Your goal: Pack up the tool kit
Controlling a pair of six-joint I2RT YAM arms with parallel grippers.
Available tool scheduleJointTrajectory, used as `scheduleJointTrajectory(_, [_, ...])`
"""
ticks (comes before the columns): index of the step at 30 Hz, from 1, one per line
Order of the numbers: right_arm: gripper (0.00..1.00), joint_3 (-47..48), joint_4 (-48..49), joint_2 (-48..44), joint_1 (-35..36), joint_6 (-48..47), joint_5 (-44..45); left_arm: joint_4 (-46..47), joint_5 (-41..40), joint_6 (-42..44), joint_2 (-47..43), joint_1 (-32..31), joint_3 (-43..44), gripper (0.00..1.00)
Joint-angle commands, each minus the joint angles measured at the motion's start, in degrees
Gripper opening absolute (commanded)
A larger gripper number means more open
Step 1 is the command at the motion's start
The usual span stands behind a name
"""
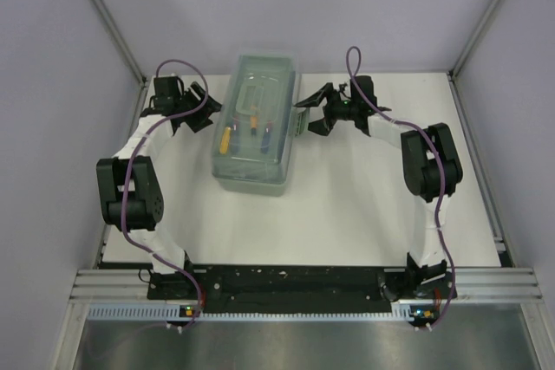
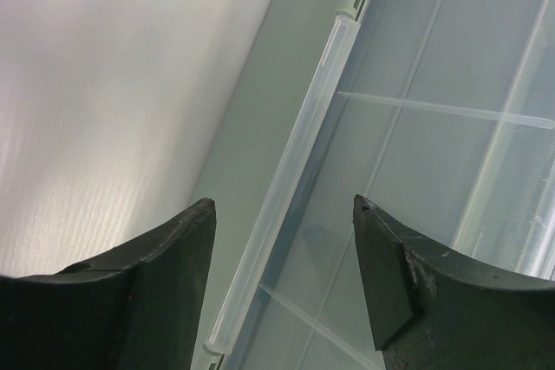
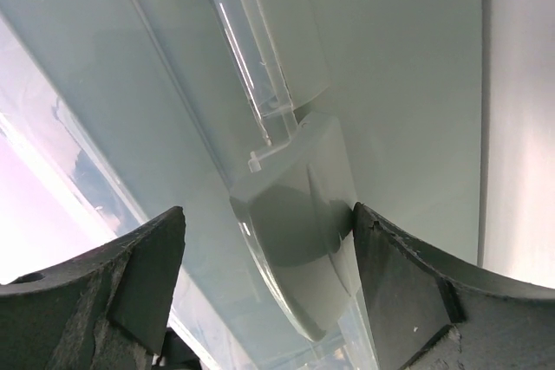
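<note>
End effectors at toolbox's opposite sides

Pale sage-green toolbox, translucent lid, black fingers, white table, purple cables, three tools inside.

— What's around your work area?
— You've got a white tabletop under soft, even light, with plain pale walls on three sides.
— And at the corners?
— Silver metal posts slant up them. A grooved metal rail crosses your near edge, with a dull steel sheet beside it.
</note>
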Motion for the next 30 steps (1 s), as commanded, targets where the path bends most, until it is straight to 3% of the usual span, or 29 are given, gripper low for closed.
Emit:
scheduleJointTrajectory(1, [0.74, 5.7, 0.3, -3.3, 3.2, 2.0, -5.0, -0.9, 9.2, -0.4, -2.0, -4.9, 0.4, 0.69])
scheduleJointTrajectory(10, [0.60, 9.1, -8.5, -3.6, 4.8, -1.7, -3.6, -0.4, 8.1, -0.6, -1.8, -6.0, -0.3, 0.69])
scheduleJointTrajectory(16, [0.58, 12.9, -18.0, -3.8, 5.1, -6.5, -1.4, -0.1, 7.9, -0.7, -1.7, -6.4, -0.9, 0.68])
scheduleJointTrajectory(24, [0.59, 16.1, -19.7, -3.1, 5.6, -6.8, -0.9, 0.5, 8.2, -0.7, -1.3, -6.5, -1.3, 0.68])
scheduleJointTrajectory(30, [0.47, 15.8, -19.8, -2.2, 6.5, -6.3, -0.7, 0.5, 8.7, -0.5, -0.8, -6.6, -1.0, 0.68])
